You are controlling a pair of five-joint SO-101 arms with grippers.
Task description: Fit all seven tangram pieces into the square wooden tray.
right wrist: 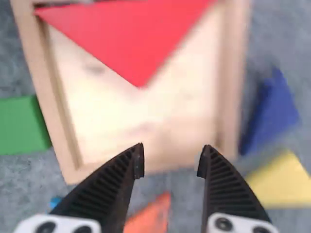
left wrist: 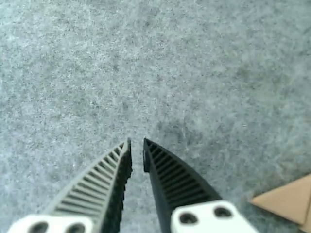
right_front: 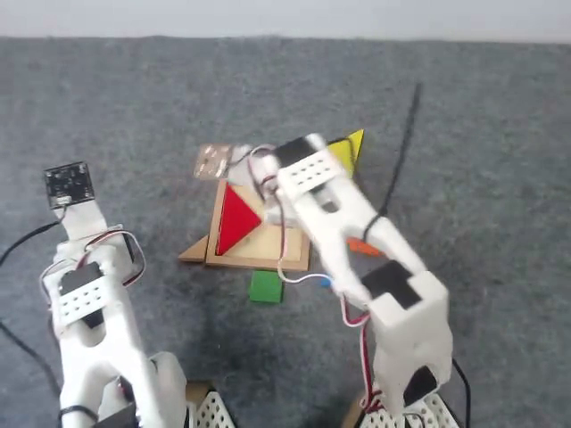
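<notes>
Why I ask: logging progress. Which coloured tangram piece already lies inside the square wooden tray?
The red triangle lies inside the square wooden tray; the green square, yellow triangle and orange piece lie outside it.

found open carpet (left wrist: 146, 58) ahead of and around the left gripper (left wrist: 136, 141), with only a tan triangle (left wrist: 286, 199) at one edge. found bare tray (right wrist: 235, 73) floor beside the red triangle (right wrist: 131, 39), under the parted right gripper (right wrist: 172, 155). met crowding just outside the rim: green square (right wrist: 19, 124), blue piece (right wrist: 269, 111), yellow piece (right wrist: 282, 182), orange piece (right wrist: 150, 216). saw the right arm (right_front: 348, 223) stretched over one side of the tray.
</notes>
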